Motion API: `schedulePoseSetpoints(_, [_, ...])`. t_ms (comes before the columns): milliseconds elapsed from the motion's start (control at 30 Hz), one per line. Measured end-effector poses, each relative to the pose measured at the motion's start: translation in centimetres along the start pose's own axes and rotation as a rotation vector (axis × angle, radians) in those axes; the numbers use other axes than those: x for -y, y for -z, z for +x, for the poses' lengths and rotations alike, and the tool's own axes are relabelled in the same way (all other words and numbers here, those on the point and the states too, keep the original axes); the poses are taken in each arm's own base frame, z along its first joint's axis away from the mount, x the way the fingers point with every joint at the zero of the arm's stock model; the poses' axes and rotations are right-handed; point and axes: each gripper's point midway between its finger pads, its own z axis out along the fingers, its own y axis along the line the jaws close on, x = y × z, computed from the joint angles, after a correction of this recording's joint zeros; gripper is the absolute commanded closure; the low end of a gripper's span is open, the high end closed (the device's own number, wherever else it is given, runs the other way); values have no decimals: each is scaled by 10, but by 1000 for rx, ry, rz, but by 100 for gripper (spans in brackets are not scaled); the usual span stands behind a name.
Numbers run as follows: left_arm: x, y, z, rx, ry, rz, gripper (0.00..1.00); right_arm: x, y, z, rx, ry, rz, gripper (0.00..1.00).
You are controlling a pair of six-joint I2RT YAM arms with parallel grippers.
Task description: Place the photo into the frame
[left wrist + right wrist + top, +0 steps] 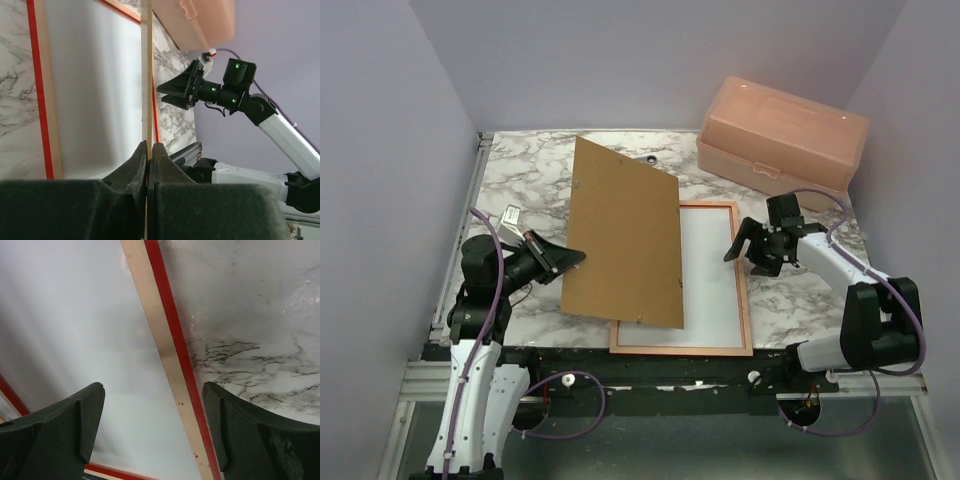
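Observation:
The frame (744, 290) lies flat at the table's middle front, pale wood side up, its red face showing as a thin strip (165, 340). A pale grey-white sheet (705, 270) fills its opening; I cannot tell whether this is the photo. My left gripper (575, 257) is shut on the edge of the brown backing board (620, 235), which is tilted up over the frame's left half. The left wrist view shows the board edge-on (146, 75) between the closed fingers (148, 150). My right gripper (745, 258) hovers open over the frame's right rail, empty (152, 410).
A pink plastic box (785, 130) stands at the back right corner. Purple walls close in the marble table (520, 170) on three sides. The black front rail (650, 370) carries both arm bases.

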Motion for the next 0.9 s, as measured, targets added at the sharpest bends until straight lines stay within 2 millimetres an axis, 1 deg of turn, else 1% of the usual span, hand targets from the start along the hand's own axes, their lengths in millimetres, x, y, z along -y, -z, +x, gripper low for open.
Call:
schedulePoseSetpoints(133, [-18,-11,6,-5,50,7,100,3,-8,10,-43,-1,-8,13])
schedulePoseSetpoints(200, [-26,-16,9,-10,81,8,100,0,-13,16,-70,-3,-35,14])
schedulePoseSetpoints(300, [-34,-22,14,-14,108,21,100,-5,-18,26,-99,-13,-88,14])
schedulePoseSetpoints(400, [-37,-27,19,-28,126,37,100,-15,-22,29,-113,-25,-137,14])
schedulePoseSetpoints(567, [-33,-36,28,-69,126,68,100,-47,-29,40,-142,5,-212,14])
schedulePoseSetpoints(633, [-32,-38,30,-77,122,75,100,-56,-32,42,-150,13,-224,14])
schedulePoseSetpoints(767, [-33,-41,23,-44,110,79,100,-66,-37,35,-139,-6,-233,14])
schedulePoseSetpoints(900, [-38,-42,23,-24,110,68,100,-67,-39,32,-128,-14,-224,14])
